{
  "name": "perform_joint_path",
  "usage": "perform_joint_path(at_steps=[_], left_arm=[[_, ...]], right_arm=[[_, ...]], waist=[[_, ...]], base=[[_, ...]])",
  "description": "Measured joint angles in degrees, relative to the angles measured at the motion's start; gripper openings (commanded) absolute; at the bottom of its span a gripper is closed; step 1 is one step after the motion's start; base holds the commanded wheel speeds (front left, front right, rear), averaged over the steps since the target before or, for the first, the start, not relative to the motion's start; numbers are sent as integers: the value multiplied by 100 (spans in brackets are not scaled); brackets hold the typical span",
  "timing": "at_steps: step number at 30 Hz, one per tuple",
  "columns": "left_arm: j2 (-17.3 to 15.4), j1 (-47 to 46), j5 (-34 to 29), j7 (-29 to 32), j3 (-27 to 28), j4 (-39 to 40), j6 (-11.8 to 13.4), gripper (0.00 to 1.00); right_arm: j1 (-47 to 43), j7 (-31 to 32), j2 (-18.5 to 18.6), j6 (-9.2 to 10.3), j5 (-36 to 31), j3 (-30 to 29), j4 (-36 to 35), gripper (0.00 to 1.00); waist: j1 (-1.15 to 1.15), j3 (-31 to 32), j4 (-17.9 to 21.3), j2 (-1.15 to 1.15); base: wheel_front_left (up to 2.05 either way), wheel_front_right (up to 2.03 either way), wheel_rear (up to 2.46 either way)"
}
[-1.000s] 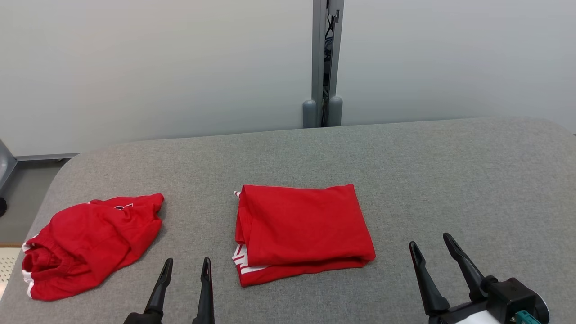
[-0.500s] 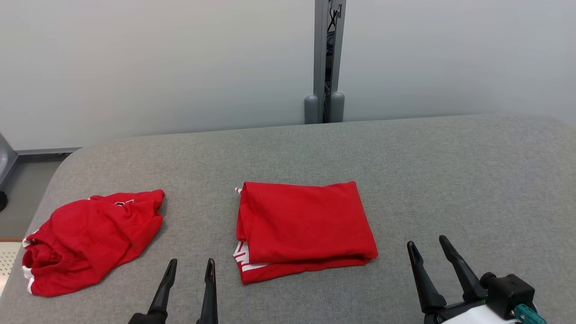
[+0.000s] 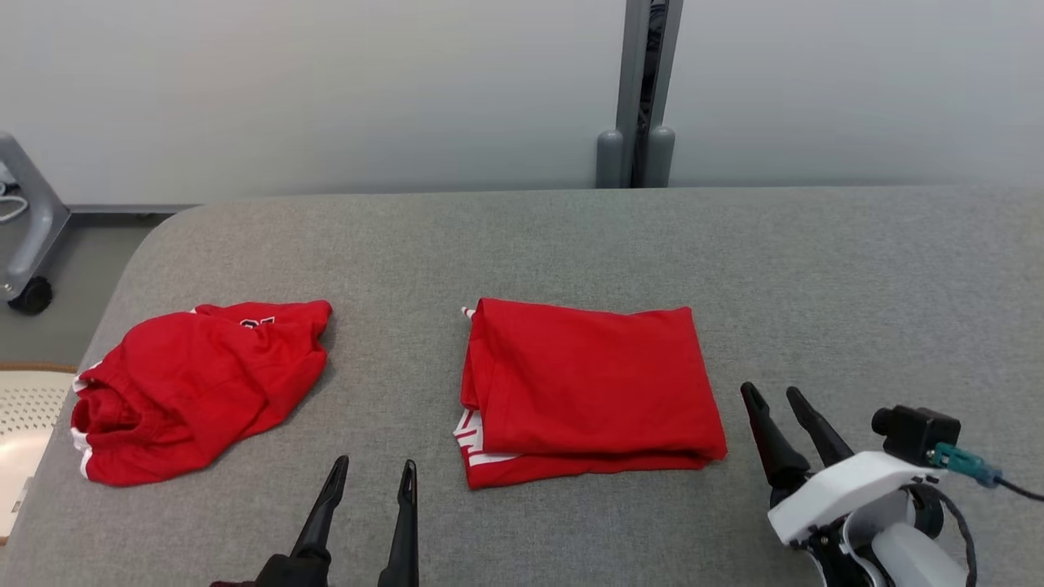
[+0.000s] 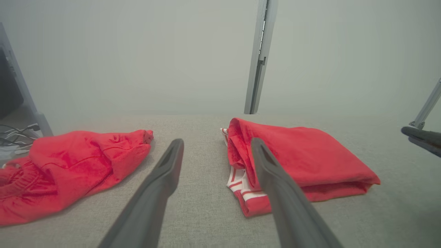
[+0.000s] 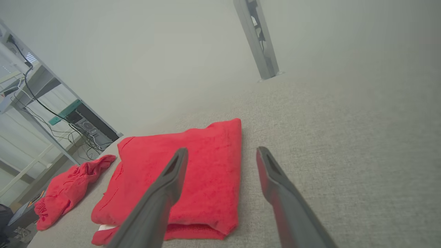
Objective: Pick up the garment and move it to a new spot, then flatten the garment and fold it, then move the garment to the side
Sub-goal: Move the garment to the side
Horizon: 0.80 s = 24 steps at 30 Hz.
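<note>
Garment (image 3: 587, 391): red, folded into a flat rectangle, lying at the middle of the grey padded table (image 3: 856, 269). White-striped trim exposed at the near left corner, under the top layer. Layers stacked fairly evenly, with slight bunching along the left side.

Second red garment (image 3: 196, 391): crumpled, not folded, resting near the table's left edge, well apart from the folded one. White trim visible at its near left end.

Left gripper (image 3: 374, 465): well above the table by the front edge, between the two pieces and nearer the folded one's left corner. Fingers spread wide, nothing between them, no contact with cloth.

Right gripper (image 3: 769, 391): just beside the folded piece's near right corner, apart from it. Fingers likewise spread, empty, pointing away from the robot. Pale forearm and small dark camera block visible behind it.

Grey upright post (image 3: 640, 81): behind the table's far edge, against a pale wall (image 3: 326, 81).
</note>
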<state>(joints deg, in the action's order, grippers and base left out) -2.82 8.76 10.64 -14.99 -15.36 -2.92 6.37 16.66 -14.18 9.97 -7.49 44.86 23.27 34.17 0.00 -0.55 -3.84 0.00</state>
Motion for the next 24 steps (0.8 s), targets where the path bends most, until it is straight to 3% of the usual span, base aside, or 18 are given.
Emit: perform_joint_path(at_steps=[3, 13, 24], left_arm=[[1, -148, -5, 0, -63, 5, 1, 100], [1, -444, 4, 0, -290, -35, 44, 100], [1, -620, 12, 0, -419, -100, 94, 100]], right_arm=[[392, 193, 73, 0, 578, 218, 287, 100], [1053, 532, 352, 0, 1618, 754, 970, 100], [1330, 717, 513, 0, 2608, 1244, 1029, 100]], waist=[[0, -175, -118, 0], [0, -657, -486, 0], [0, -915, -684, 0]], base=[[0, 0, 0], [0, 0, 0], [0, 0, 0]])
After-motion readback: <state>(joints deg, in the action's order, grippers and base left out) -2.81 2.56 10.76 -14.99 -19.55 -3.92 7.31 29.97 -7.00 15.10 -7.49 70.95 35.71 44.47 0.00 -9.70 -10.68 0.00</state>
